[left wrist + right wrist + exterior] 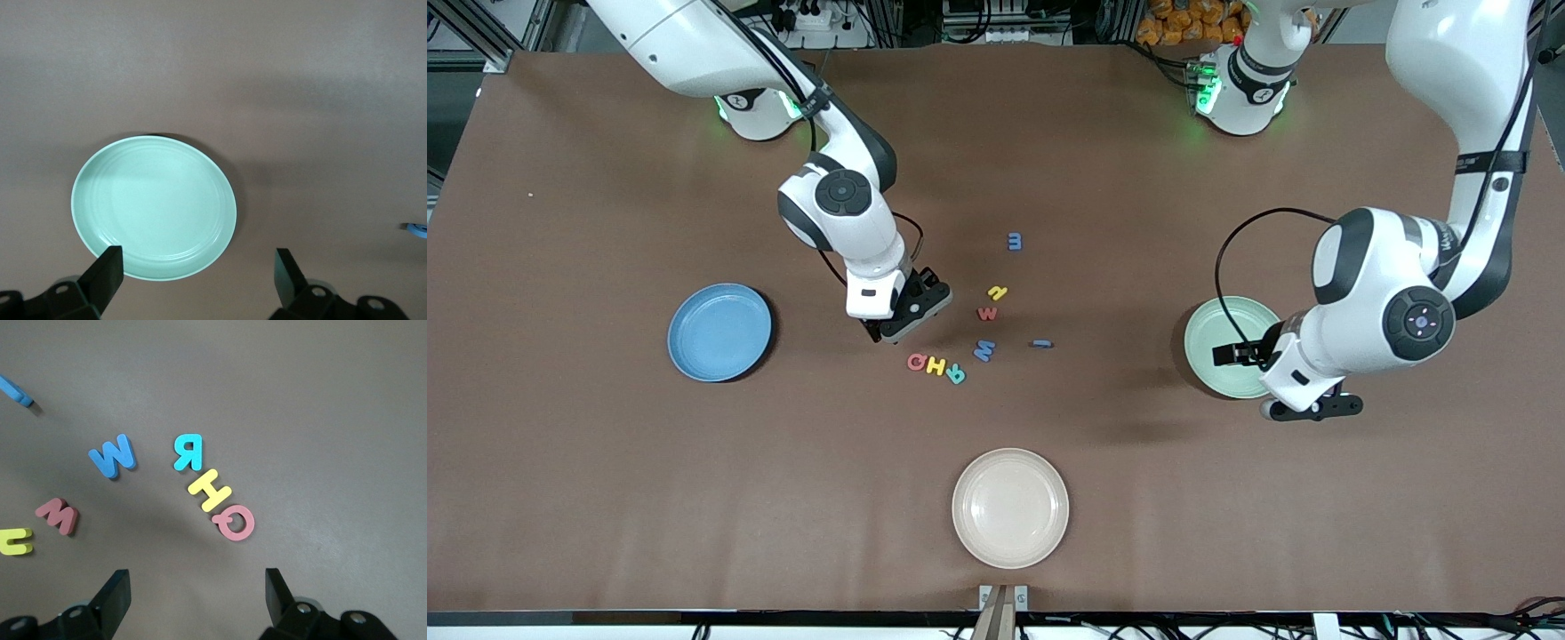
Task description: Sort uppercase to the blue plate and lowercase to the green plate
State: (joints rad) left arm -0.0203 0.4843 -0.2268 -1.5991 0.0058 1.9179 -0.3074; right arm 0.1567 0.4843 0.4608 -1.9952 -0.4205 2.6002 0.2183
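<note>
1. The blue plate [719, 332] sits empty toward the right arm's end of the worktop [605, 498], well apart from the letters.
2. The right claw [895, 327] hangs low over bare worktop just beside the red Q [916, 362]. Its fingers [115, 595] stand wide apart and hold nothing.
3. The capitals lie in a tight row: red Q, yellow H [935, 364] and teal R [956, 374], seemingly touching, with the bigger blue W [984, 349] just beside them.
4. The small letters are scattered – red w [987, 313], yellow n [998, 292], blue m [1015, 241] and thin blue i [1041, 344].
5. The cream plate [1010, 508] sits nearest the front camera and has no part in the sorting.
6. The green plate [1232, 347] is empty; the left claw [1303, 407] waits over its edge, fingers [103, 273] spread and empty.
7. Risk: Q and H are so close that a pinch on Q could drag or lift H too, or flick the flat foam away.
8. Risk: the blue W and red w share a shape, so a mix-up could land one on the wrong plate.
9. The right wrist view best shows how tightly Q, H and R are packed – the front view alone shows all three plates and both arms.
</note>
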